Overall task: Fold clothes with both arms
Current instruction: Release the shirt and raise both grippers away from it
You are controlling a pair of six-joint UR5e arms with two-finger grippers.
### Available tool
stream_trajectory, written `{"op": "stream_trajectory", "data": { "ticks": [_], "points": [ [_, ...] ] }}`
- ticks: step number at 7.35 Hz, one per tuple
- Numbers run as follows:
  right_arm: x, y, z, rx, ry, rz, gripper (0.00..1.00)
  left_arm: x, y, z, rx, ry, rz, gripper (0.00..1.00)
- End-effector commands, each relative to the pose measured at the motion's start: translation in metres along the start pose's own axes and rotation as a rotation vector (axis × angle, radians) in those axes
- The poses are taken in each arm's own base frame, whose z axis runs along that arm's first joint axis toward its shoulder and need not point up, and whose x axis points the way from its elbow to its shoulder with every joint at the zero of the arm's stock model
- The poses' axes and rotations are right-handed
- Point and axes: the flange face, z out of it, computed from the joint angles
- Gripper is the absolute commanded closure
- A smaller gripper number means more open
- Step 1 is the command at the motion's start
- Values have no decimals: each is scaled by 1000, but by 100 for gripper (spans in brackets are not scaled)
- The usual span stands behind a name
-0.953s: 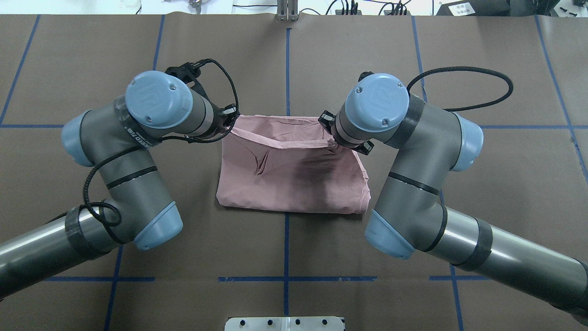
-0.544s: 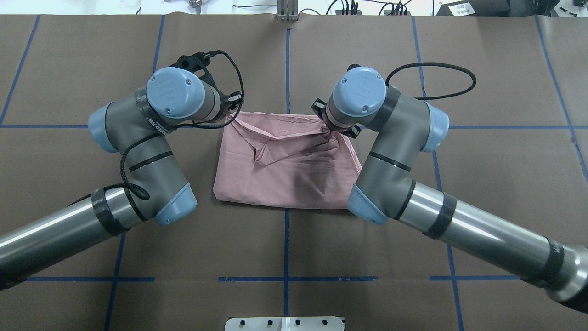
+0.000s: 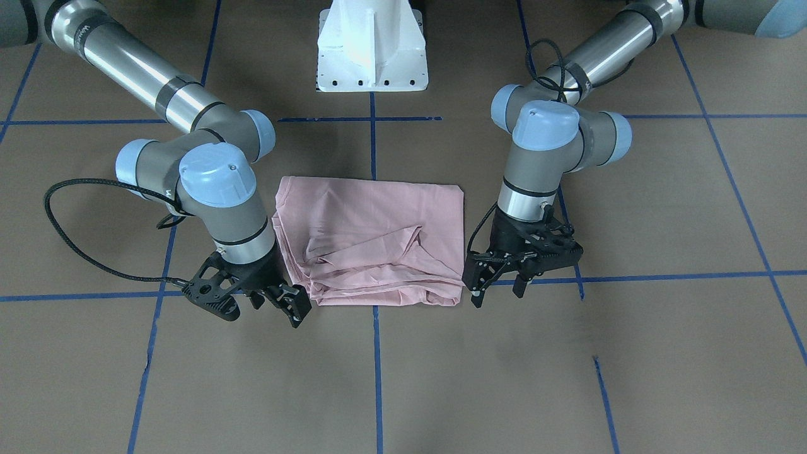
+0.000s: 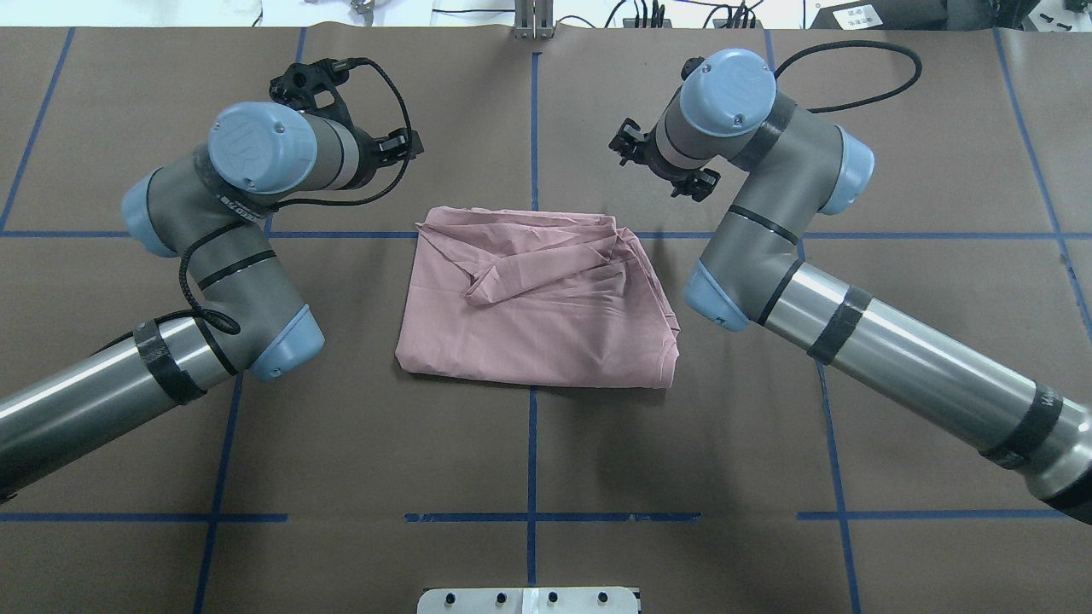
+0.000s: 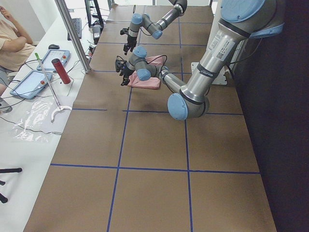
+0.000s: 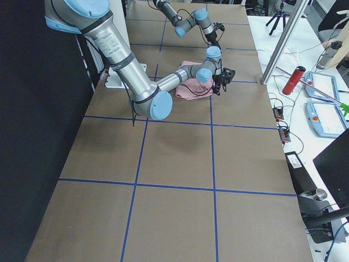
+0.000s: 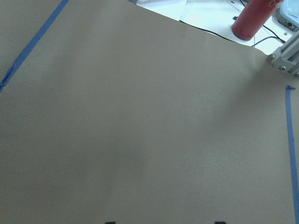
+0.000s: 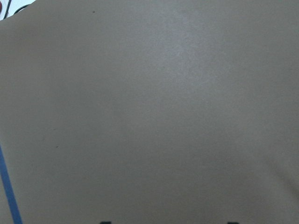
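Plainly both grippers are empty. The left gripper (image 3: 498, 291) hangs with its jaws spread wide just beside one far corner of the pink T-shirt (image 4: 546, 324), gripping nothing. The right gripper (image 3: 263, 310) is likewise spread at the other far corner, clear of the cloth. The T-shirt lies folded in a rough rectangle at the middle of the brown table (image 4: 896, 128), its long axis running from arm to arm. Its smooth folded edge faces the robot; its rumpled, layered edge faces away.
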Motion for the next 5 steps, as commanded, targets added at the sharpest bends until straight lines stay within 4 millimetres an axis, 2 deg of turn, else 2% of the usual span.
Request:
{"op": "stream_trajectory", "data": {
  "ticks": [1, 2, 3, 4, 5],
  "points": [
    [68, -69, -20, -38, 18, -134, 0, -47, -41, -23, -37, 8, 128, 12],
    [118, -126, -36, -87, 28, -231, 0, -92, -76, -36, -120, 27, 238, 6],
    [175, -177, -54, -120, 31, -321, 0, -151, -122, -56, -190, 38, 356, 0],
    [233, -228, -85, -157, 4, -372, 0, -226, -161, -79, -225, 35, 497, 0],
    [291, -270, -117, -175, -10, -424, 0, -292, -198, -106, -209, 6, 615, 0]
  ]
}}
